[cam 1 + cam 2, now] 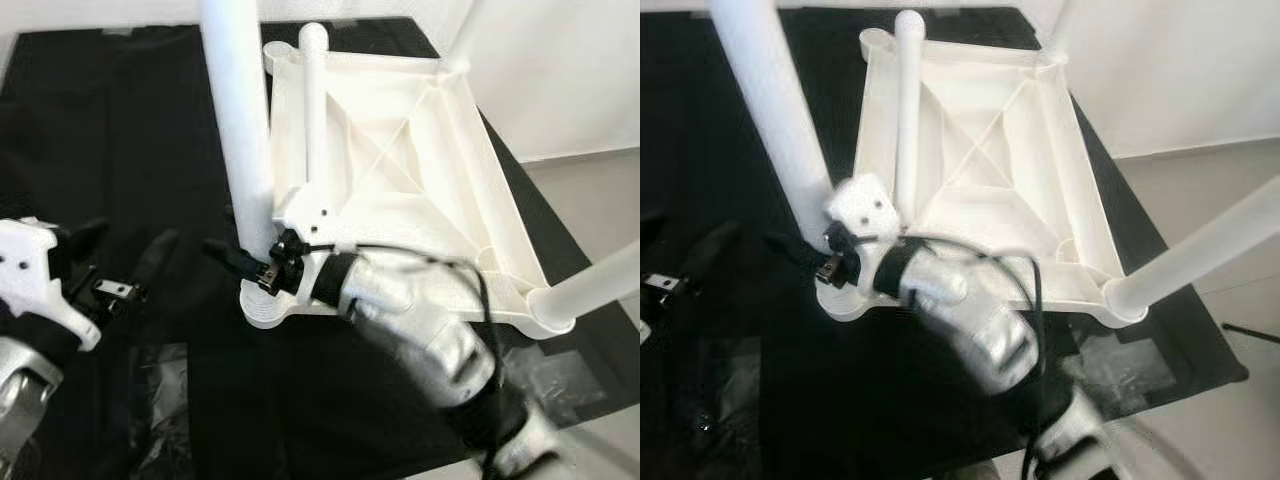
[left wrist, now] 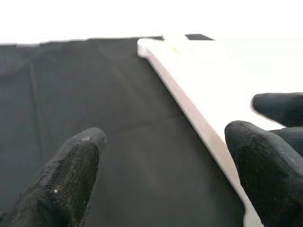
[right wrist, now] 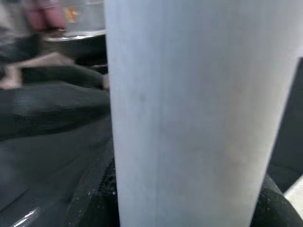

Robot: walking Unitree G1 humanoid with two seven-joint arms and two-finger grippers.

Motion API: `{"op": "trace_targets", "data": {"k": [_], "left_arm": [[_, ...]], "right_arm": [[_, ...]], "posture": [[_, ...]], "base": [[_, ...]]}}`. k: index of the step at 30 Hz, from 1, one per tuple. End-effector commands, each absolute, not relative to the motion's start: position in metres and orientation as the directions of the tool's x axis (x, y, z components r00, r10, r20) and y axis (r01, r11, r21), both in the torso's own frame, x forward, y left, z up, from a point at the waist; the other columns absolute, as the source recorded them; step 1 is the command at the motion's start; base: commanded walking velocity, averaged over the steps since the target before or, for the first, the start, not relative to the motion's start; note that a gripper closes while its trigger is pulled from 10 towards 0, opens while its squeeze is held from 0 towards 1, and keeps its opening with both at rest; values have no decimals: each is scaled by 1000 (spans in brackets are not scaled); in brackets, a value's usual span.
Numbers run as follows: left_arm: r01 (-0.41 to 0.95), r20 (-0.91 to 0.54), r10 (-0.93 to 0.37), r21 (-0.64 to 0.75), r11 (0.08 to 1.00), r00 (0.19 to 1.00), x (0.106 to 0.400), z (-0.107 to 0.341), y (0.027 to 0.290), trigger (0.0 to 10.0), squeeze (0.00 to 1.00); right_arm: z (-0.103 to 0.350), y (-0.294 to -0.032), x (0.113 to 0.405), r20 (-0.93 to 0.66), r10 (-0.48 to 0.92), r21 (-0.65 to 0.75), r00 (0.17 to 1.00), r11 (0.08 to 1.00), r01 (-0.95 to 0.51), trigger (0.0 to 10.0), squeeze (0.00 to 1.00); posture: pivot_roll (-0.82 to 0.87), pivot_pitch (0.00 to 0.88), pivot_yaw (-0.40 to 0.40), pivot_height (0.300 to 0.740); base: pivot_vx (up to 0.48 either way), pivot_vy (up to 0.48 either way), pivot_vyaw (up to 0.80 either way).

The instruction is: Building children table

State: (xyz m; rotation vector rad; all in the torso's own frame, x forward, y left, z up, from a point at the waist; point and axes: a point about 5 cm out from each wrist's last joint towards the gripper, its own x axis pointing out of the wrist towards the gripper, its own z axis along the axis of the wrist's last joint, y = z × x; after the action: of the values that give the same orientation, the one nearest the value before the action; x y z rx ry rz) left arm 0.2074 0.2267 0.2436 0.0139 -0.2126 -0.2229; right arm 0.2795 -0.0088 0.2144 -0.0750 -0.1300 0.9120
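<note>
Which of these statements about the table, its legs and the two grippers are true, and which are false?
1. The tabletop lies upside down on a black cloth. True.
2. The right gripper is at the base of the near-left leg. True.
3. The left gripper is shut on a leg. False: it is open, beside the tabletop's edge, with nothing between its fingers.
4. No leg is fitted yet. False: legs stand in the corners, such as the one at the near-right corner.
5. The cloth is white. False: it is black.
</note>
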Motion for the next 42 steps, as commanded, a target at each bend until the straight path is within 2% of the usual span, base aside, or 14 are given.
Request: {"op": "trace_targets", "data": {"k": [1,5,7,15,17,22,24,26,27,32,33,34,36,42], "left_arm": [[220,185,-225,48,974,957,209,238,227,10000,0],[247,180,-264,112,962,948,218,237,222,10000,0],[248,188,-268,123,961,945,220,236,221,10000,0],[240,197,-260,120,963,945,226,233,223,10000,0],[239,198,-259,118,964,945,228,233,224,10000,0],[242,205,-261,112,964,944,230,230,223,10000,0],[243,206,-261,113,964,943,230,230,223,10000,0],[251,207,-270,113,961,940,229,229,222,10000,0],[251,207,-270,113,961,940,229,229,222,10000,0],[260,209,-279,114,959,937,227,230,221,10000,0],[265,208,-284,117,957,936,225,231,220,10000,0],[265,208,-284,117,957,936,225,231,220,10000,0],[270,206,-290,120,955,935,223,233,220,10000,0],[277,202,-300,133,952,932,218,237,218,10000,0]], "right_arm": [[138,-40,298,-218,590,-113,778,776,-620,10000,0],[146,-31,310,-143,572,-161,808,792,-589,10000,0],[152,-29,302,-159,508,-177,847,829,-530,10000,0],[169,-27,306,-81,545,-161,835,819,-551,10000,0],[176,-29,308,-44,604,-158,795,782,-603,10000,0],[201,-42,314,53,801,-179,597,596,-783,10000,0],[202,-43,313,52,817,-182,575,573,-799,10000,0],[208,-57,316,16,887,-200,461,455,-868,10000,0],[208,-57,316,16,887,-200,461,455,-868,10000,0],[213,-71,321,-5,944,-208,331,322,-923,10000,0],[219,-78,325,12,969,-176,246,245,-953,10000,0],[219,-78,325,12,969,-176,246,245,-953,10000,0],[224,-84,330,20,986,-157,167,168,-973,10000,0],[232,-90,335,-3,999,-163,49,48,-986,10000,0]], "posture": [[69,228,-55,740],[74,197,-47,740],[74,197,-47,740],[64,170,-34,740],[63,166,-33,740],[69,168,-35,740],[70,169,-35,740],[76,179,-36,740],[76,179,-36,740],[85,196,-33,740],[92,206,-34,740],[92,206,-34,740],[103,230,-34,740],[119,273,-35,740]], "base": [[0,0,0],[0,0,0],[0,0,0],[0,0,0],[0,0,0],[0,0,0],[0,0,0],[0,0,0],[0,0,0],[0,0,0],[0,0,0],[0,0,0],[0,0,0],[0,0,0]]}}
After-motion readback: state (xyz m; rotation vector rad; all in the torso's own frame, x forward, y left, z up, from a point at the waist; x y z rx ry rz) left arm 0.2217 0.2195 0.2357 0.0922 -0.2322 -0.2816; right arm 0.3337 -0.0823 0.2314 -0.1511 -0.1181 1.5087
